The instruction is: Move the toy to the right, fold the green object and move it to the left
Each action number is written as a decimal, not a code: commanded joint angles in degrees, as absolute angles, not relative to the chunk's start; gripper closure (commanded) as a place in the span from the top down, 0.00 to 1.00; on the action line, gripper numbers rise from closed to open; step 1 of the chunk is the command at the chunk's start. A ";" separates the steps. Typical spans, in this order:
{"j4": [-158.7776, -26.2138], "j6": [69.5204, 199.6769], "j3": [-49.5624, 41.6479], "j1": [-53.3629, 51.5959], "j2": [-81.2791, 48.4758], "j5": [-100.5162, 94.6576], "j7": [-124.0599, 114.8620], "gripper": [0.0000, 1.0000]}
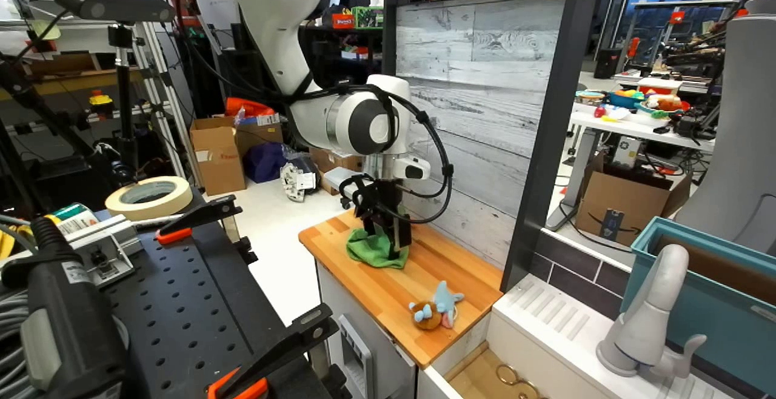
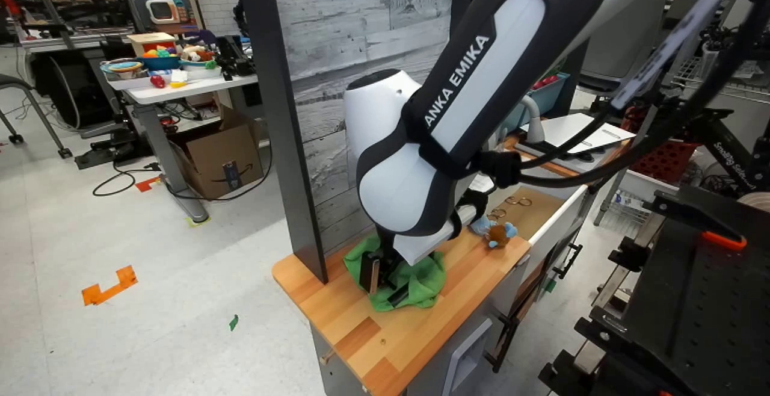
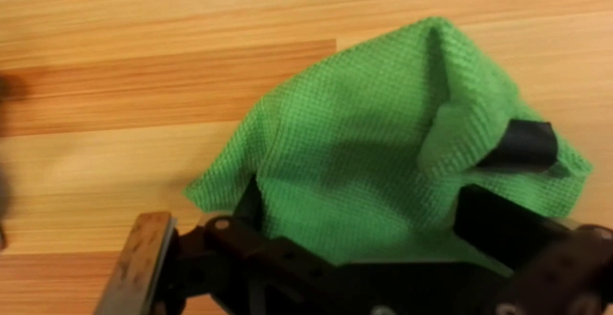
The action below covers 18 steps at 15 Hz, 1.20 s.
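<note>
Gripper (image 3: 361, 205) spread at green cloth (image 3: 373, 128); cloth's long axis crosswise in wrist view, corner toward top.

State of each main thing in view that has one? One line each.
Green cloth: crumpled, partly folded over itself, on the wooden counter
Claw: open, down at the cloth
Toy: lying on the counter, apart from the cloth
Tape roll: lying flat
Logo-marked cardboard box: open on top

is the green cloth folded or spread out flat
Neither: the green cloth lies rumpled on the wooden counter, its surface bunched into ridges in the wrist view.
</note>
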<state>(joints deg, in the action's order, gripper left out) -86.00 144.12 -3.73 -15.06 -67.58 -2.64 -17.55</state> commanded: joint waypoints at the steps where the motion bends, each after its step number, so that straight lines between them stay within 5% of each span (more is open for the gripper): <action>1: -88.90 144.32 -1.72 -15.06 -66.94 -2.26 -16.18 1.00; 18: -108.21 151.11 -5.16 -20.55 -54.27 -4.61 -16.24 1.00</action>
<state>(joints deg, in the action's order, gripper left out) -103.72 150.77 -3.58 -19.72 -59.23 -3.34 -15.03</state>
